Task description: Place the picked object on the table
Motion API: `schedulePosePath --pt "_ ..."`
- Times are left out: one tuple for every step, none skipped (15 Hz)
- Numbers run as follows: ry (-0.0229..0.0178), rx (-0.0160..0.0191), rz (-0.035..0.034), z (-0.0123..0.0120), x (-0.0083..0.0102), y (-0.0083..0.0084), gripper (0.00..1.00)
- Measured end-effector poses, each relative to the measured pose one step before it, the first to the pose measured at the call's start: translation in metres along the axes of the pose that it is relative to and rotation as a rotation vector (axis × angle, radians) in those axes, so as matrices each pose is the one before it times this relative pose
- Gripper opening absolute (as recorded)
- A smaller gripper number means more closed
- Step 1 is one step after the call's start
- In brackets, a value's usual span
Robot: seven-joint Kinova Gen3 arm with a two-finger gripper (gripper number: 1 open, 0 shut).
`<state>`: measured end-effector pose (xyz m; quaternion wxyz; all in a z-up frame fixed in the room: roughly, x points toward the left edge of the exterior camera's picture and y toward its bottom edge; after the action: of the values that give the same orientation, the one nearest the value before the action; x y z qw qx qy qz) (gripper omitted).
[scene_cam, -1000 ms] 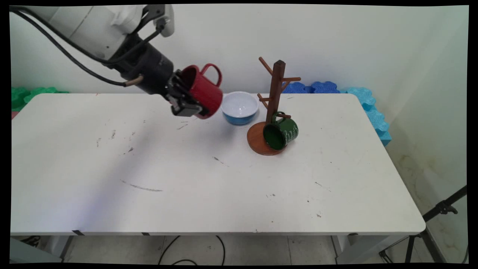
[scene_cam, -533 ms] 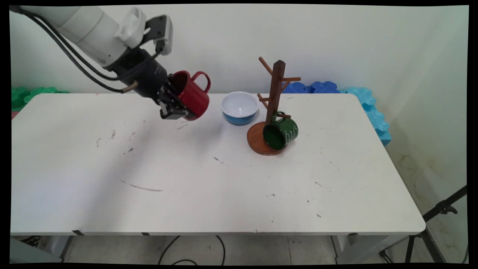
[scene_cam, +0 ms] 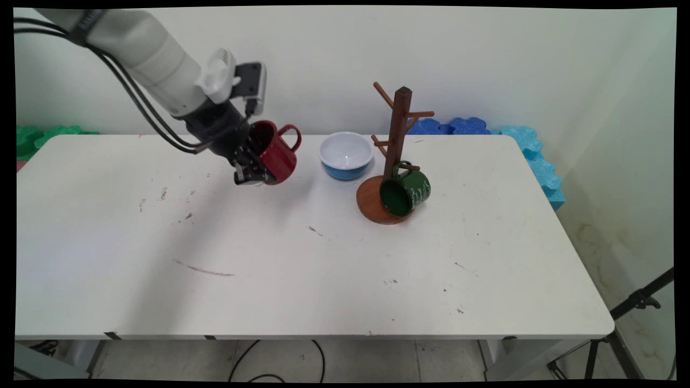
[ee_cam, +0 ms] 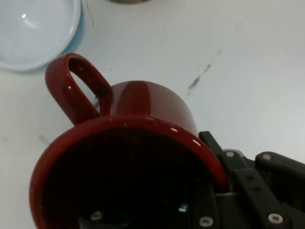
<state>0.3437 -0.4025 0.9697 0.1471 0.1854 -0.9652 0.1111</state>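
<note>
Red glossy mug (scene_cam: pixel 277 155) with a loop handle hangs above the white table (scene_cam: pixel 302 258), tilted, its rim clamped by the black two-finger gripper (scene_cam: pixel 252 171). Right of the gripper stand a wooden mug tree (scene_cam: pixel 396 156) carrying a green mug (scene_cam: pixel 405 191), and nearer, a white-and-blue bowl (scene_cam: pixel 346 155).

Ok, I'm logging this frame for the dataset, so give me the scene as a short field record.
gripper: shut on the red mug, one finger inside, one outside its wall
red mug pose: tilted, held above the table, handle toward the bowl
bowl: white inside, blue outside, right of the mug
mug tree: wooden, round base
green mug: hanging on a low peg
</note>
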Motion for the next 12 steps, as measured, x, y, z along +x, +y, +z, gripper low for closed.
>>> schedulePosePath --pt "-0.01571 0.00110 0.00958 0.00811 0.00121 -0.00293 0.00" --pt "-0.01196 0.00031 0.00675 0.00686 0.00127 -0.00237 0.00" --pt "-0.01140 -0.00119 0.00658 0.00821 0.00209 -0.00262 0.00" --pt "-0.00947 -0.00037 0.00482 0.00792 0.00258 -0.00284 0.00" --pt "-0.00761 -0.00107 0.00268 0.00680 0.00205 -0.00242 0.00" --pt "-0.00823 -0.00097 0.00236 0.00769 0.00226 -0.00293 0.00" --pt "-0.00786 -0.00107 0.00131 0.00759 0.00207 -0.00299 0.00" --pt "-0.00669 -0.00125 0.00015 0.00635 0.00145 -0.00255 0.00" --pt "-0.00433 -0.00035 0.00012 0.00405 0.00098 -0.00179 0.00" --pt "-0.00559 -0.00139 -0.00008 0.00579 0.00174 -0.00246 0.00" --pt "-0.00537 -0.00276 -0.00149 0.00633 0.00196 -0.00256 0.00" --pt "-0.00258 -0.00463 -0.00146 0.00584 0.00204 -0.00222 0.00"
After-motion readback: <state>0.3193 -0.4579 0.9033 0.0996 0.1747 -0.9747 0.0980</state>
